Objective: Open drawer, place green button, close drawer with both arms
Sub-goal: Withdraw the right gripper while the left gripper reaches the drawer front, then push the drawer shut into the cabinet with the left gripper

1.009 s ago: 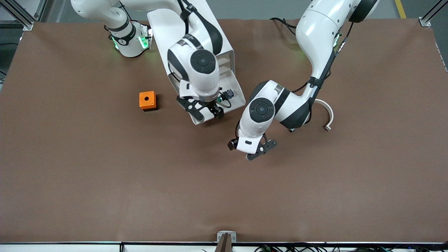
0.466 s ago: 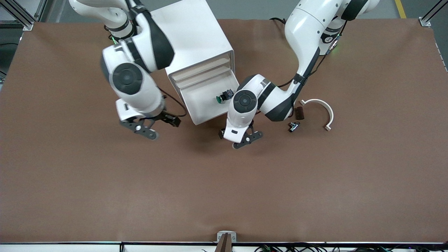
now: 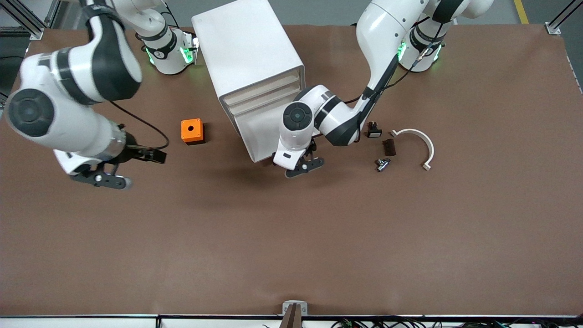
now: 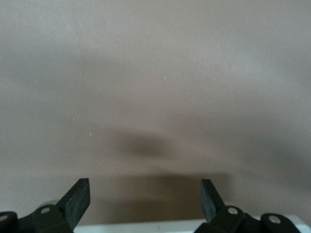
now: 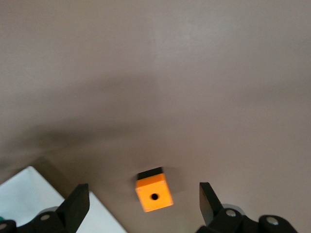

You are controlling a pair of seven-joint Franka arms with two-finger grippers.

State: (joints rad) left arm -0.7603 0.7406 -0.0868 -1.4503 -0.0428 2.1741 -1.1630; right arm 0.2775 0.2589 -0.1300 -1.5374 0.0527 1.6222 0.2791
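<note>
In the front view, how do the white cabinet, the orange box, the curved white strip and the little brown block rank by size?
Largest to smallest, as they look in the front view:
1. white cabinet
2. curved white strip
3. orange box
4. brown block
The cabinet stands taller, so nearer the camera, but it is plainly largest anyway.

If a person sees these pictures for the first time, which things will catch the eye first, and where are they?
The tall white boxy cabinet stands between the two arm bases, with its white tray-like drawer pulled out; the left end effector, open, hangs at the drawer's front edge. The small orange cube with a round hole sits beside the cabinet toward the right arm's end. The right end effector, open, hovers over bare brown table.
</note>
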